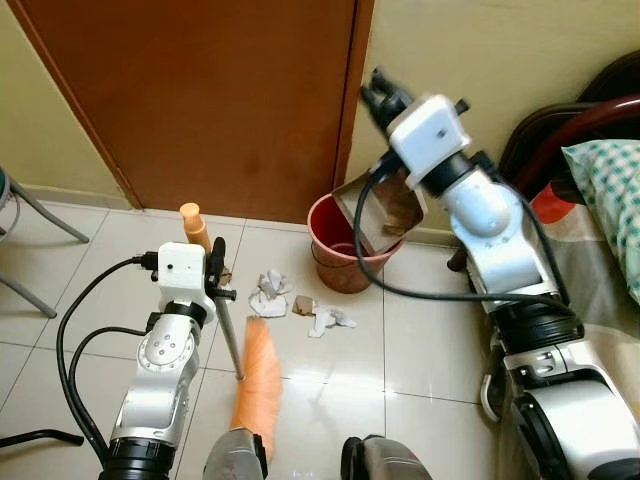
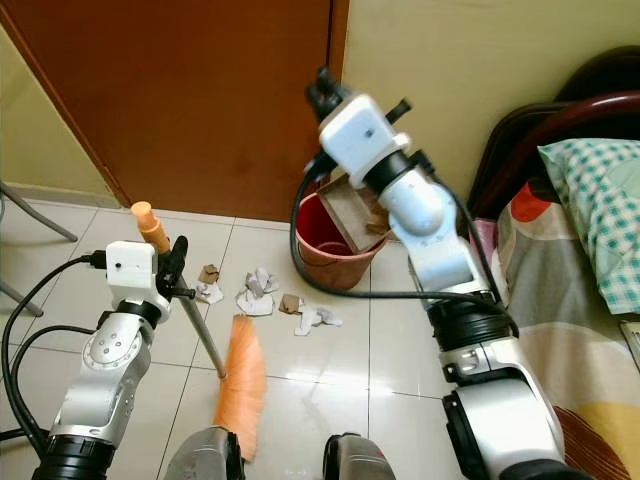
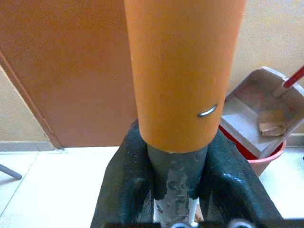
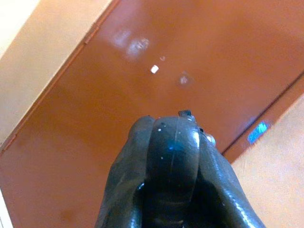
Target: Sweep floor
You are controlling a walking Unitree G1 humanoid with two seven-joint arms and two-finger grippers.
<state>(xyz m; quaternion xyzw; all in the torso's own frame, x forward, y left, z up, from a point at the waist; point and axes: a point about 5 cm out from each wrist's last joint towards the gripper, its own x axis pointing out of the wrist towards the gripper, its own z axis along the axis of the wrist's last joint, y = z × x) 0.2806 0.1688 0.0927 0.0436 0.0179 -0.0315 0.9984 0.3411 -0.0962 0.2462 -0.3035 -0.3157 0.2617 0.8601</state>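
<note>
My left gripper (image 1: 216, 268) is shut on the grey pole of a broom just below its orange grip (image 1: 194, 224); the left wrist view shows the fingers (image 3: 128, 185) clamped around that pole. The orange broom head (image 1: 258, 385) rests on the tiles. Crumpled paper and cardboard scraps (image 1: 272, 292) lie ahead of it, near a red bucket (image 1: 322, 218). A grey dustpan (image 1: 385, 212) holding a scrap tilts into the bucket. My right gripper (image 1: 384, 100) is raised above it, shut on nothing.
A brown door (image 1: 200, 100) and a cream wall stand right behind the bucket. At the right is a bed with a dark headboard and a checked pillow (image 1: 605, 180). Metal chair legs (image 1: 35, 215) stand at the far left. Black cables loop beside my left arm.
</note>
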